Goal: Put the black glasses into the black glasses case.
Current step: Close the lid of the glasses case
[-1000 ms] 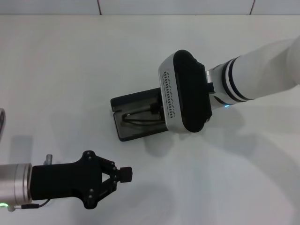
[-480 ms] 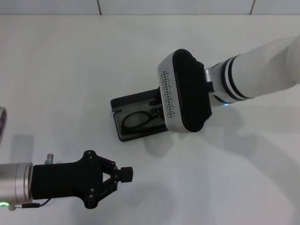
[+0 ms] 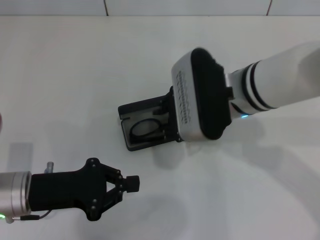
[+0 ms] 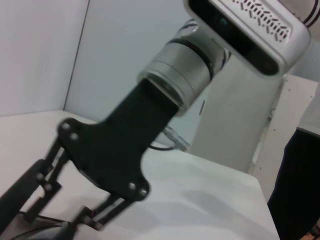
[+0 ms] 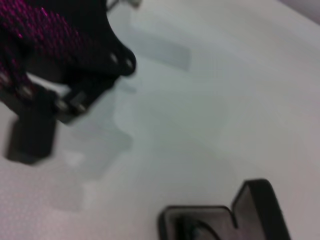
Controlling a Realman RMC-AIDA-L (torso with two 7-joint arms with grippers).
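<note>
Looking down, I've got the black glasses (image 3: 148, 128) lying inside the open black glasses case (image 3: 131, 109), right gripper (image 3: 166, 116) over it, jaws hidden. Left gripper (image 3: 131, 183) parked nearby, pressed together.

A big white table (image 3: 75, 75) fills the view. A white wall (image 3: 190, 7) with thin dark lines stands at its far edge. A tall white panel (image 4: 235, 115) stands behind the table.

Left claw (image 5: 30, 135) apart from open black glasses case (image 5: 225, 220).
</note>
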